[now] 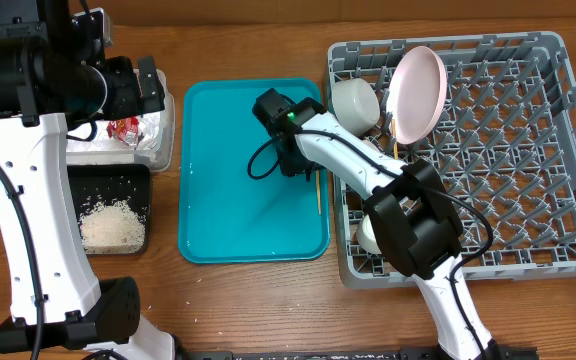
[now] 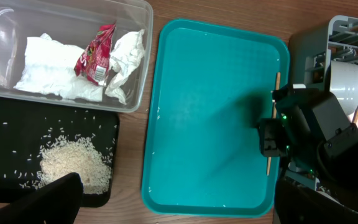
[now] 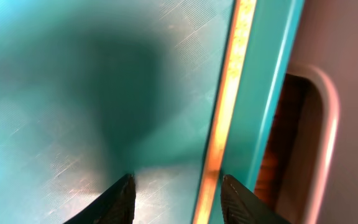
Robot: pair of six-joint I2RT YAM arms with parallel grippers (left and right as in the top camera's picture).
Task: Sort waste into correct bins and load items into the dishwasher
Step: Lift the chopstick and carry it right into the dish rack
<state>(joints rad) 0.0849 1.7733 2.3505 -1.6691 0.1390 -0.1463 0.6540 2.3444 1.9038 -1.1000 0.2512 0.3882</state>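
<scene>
The right tool (image 3: pixel 179 196) hangs low over the teal tray (image 1: pixel 218 170), its jaws partly apart and holding nothing. Between its fingertips (image 3: pixel 120 193), nearer the one on the tray-wall side, lies the wooden chopstick (image 3: pixel 225 99). The chopstick's long axis runs along the tray's right rim, crossing the line of closure, so a straight descent should bracket it, though the wall crowds one finger. The dish rack (image 1: pixel 528 150) sits just beyond that rim. The left tool (image 1: pixel 153 85), jaws wide, is well apart over the clear tub (image 2: pixel 138 74).
</scene>
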